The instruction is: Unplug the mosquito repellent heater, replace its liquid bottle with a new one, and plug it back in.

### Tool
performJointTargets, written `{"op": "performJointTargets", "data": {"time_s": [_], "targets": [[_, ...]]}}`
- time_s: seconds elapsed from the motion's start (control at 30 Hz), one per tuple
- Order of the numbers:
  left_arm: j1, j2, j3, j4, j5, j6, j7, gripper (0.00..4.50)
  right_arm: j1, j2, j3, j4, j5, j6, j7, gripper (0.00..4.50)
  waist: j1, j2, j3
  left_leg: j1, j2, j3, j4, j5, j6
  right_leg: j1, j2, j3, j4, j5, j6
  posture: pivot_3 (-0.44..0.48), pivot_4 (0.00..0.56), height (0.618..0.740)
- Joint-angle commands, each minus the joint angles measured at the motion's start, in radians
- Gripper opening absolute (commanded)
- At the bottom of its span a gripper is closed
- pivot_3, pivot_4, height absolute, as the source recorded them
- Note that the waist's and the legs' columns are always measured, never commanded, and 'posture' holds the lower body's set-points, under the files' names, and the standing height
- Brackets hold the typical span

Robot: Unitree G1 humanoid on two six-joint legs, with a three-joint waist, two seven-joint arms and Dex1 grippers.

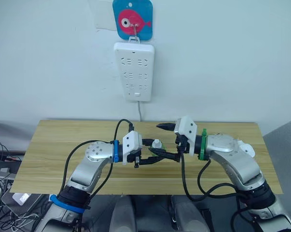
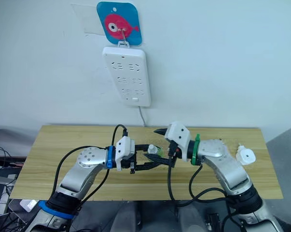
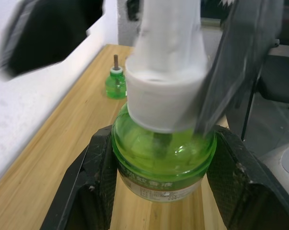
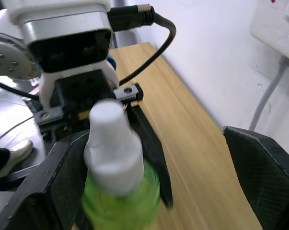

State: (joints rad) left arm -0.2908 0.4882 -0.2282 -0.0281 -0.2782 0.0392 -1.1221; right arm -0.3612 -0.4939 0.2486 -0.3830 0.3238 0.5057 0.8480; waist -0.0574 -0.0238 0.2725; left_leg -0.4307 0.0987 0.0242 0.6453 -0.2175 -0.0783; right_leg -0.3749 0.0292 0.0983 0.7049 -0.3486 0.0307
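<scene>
The left tool (image 3: 158,163) pinches the white-capped new bottle (image 3: 163,158), partly hidden between the right tool's (image 4: 149,191) spread fingers.

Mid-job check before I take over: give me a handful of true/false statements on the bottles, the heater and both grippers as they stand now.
1. The left gripper clamps the white-capped green bottle by its body. True.
2. The right gripper is shut on the bottle's cap. False: its fingers stand apart on either side of the cap, not closed on it.
3. The capless wick bottle stands upright on the wooden table. True.
4. The mosquito repellent heater is plugged into the power strip. False: it lies on the table near the right edge, and the strip's sockets are bare.
5. The held bottle's cap is already off. False: the white cap is still on.
</scene>
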Motion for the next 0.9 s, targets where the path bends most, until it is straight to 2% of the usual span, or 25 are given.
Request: {"op": "performJointTargets", "data": {"time_s": [0.03, 0.2, 0.33, 0.43, 0.5, 0.9], "targets": [[0.021, 0.012, -0.001, -0.039, -0.016, -0.015, -0.026, 2.25, 0.022, -0.070, -0.118, -0.029, 0.048, -0.001, 0.029, 4.47, 0.000, 0.000, 0.000, 0.000, 0.000, 0.000, 0.000, 0.000, 0.000, 0.000, 0.000, 0.000, 0.000, 0.000, 0.000, -0.118, 0.252, 0.740], [0.023, 0.016, 0.005, -0.032, -0.016, -0.020, -0.033, 2.25, 0.046, -0.155, -0.146, -0.076, 0.138, 0.045, 0.119, 4.47, -0.001, 0.000, 0.000, 0.000, 0.000, 0.000, 0.000, 0.000, 0.000, 0.000, 0.000, 0.000, 0.000, 0.000, 0.000, -0.123, 0.250, 0.740], [0.026, 0.016, 0.005, -0.032, -0.013, -0.022, -0.034, 2.25, 0.032, -0.159, -0.170, -0.129, 0.274, 0.153, 0.133, 4.47, -0.005, 0.000, 0.000, 0.000, 0.000, 0.000, 0.000, 0.000, 0.000, 0.000, 0.001, 0.001, 0.000, 0.000, 0.000, -0.121, 0.248, 0.740], [0.029, 0.017, 0.004, -0.035, -0.012, -0.022, -0.034, 2.25, 0.009, -0.140, -0.170, -0.154, 0.320, 0.203, 0.096, 3.88, -0.004, 0.000, 0.000, 0.000, 0.000, 0.000, 0.000, 0.000, 0.000, 0.000, 0.001, 0.001, 0.000, 0.000, 0.000, -0.119, 0.246, 0.740], [0.030, 0.018, 0.004, -0.038, -0.013, -0.020, -0.035, 2.25, -0.005, -0.122, -0.155, -0.164, 0.325, 0.222, 0.065, 3.23, -0.004, 0.000, 0.000, 0.000, 0.000, 0.000, 0.000, 0.000, 0.000, 0.000, 0.001, 0.001, 0.000, 0.000, 0.000, -0.118, 0.247, 0.740], [0.035, 0.019, -0.009, -0.062, -0.013, -0.016, -0.043, 2.25, -0.033, 0.000, -0.078, -0.159, 0.316, 0.248, -0.047, 3.23, -0.004, 0.000, 0.000, 0.000, 0.000, 0.000, 0.000, 0.000, 0.000, 0.000, 0.001, 0.000, 0.000, 0.000, 0.000, -0.113, 0.236, 0.740]]}}
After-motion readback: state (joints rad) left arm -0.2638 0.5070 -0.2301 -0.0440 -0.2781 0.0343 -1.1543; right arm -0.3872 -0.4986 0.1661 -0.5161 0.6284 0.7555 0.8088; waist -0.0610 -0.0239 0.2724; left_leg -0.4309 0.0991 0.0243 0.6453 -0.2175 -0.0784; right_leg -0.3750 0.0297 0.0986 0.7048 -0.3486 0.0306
